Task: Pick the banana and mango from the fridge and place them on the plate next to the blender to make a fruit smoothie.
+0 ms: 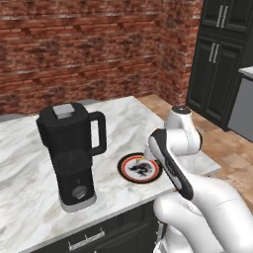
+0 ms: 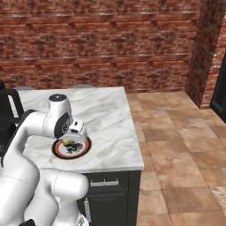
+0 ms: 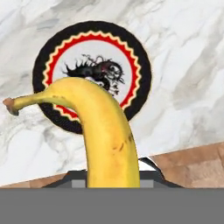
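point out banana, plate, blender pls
banana [image 3: 105, 135]: hand view, middle of the yellow body.
plate [image 1: 124, 169]: left base view, black rim on its left side.
blender [image 1: 66, 141]: left base view, front of the black jug.

The banana [image 3: 103, 131] covers the lower part of the plate [image 3: 52, 52] in the hand view and shows between the claw's fingertips, its base cut off at the bottom. From the right base camera the blender [image 2: 5, 115] is clipped by the left edge.
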